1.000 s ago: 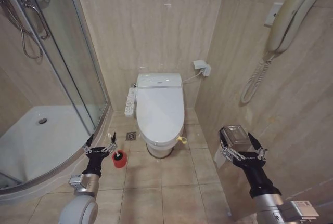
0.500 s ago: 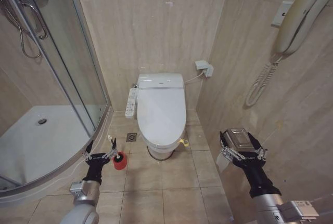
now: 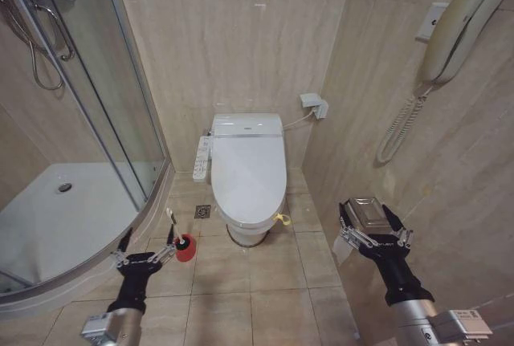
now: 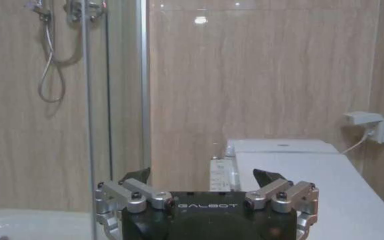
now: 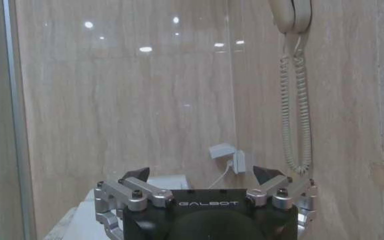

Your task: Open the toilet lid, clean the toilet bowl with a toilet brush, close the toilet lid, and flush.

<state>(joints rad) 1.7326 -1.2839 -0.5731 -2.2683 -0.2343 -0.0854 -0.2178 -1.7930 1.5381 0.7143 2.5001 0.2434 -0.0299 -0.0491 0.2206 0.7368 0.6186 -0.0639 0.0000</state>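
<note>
the toilet lid (image 3: 247,171) lies shut, long axis running away ahead between both spread, empty grippers, left gripper (image 3: 145,248) seemingly nearer than right gripper (image 3: 372,226).

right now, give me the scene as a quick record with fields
toilet lid: closed, flat over the bowl
toilet brush: upright in its red holder on the floor, left of the toilet
left gripper: open, low, near the brush, holding nothing
right gripper: open, raised by the right wall, empty
button panel: on the toilet's left side
</note>
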